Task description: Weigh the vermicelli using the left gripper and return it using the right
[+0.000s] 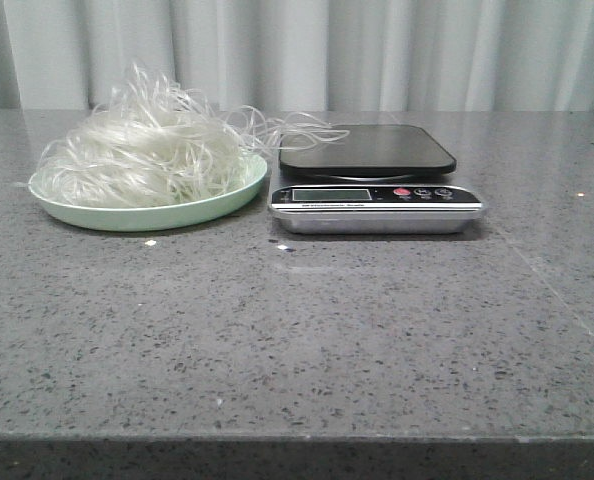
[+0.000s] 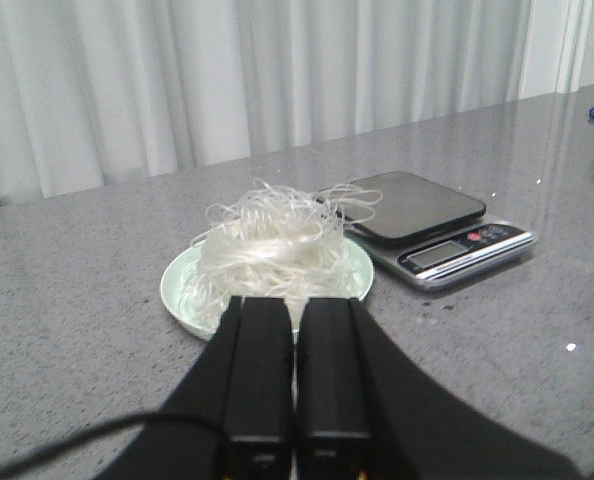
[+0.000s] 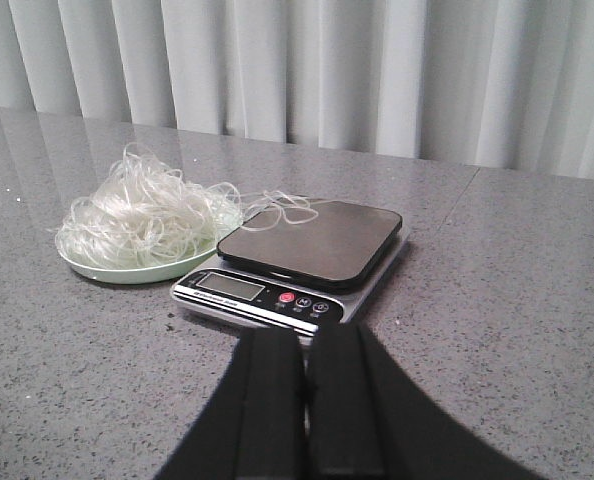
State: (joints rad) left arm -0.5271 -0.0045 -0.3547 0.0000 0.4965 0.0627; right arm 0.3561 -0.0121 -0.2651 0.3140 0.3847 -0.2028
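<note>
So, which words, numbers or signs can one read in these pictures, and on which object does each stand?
None can be read.
Scale: a line of print under the display, too small and blurred.
Scale buttons: symbols on them, too small to tell.
Scale display: blank, no digits showing.

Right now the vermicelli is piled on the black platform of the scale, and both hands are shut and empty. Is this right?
Not quite. The vermicelli is piled on the green plate beside the scale; only a few stray strands reach over the platform, as the front view shows. The left hand and right hand are shut and empty.
</note>
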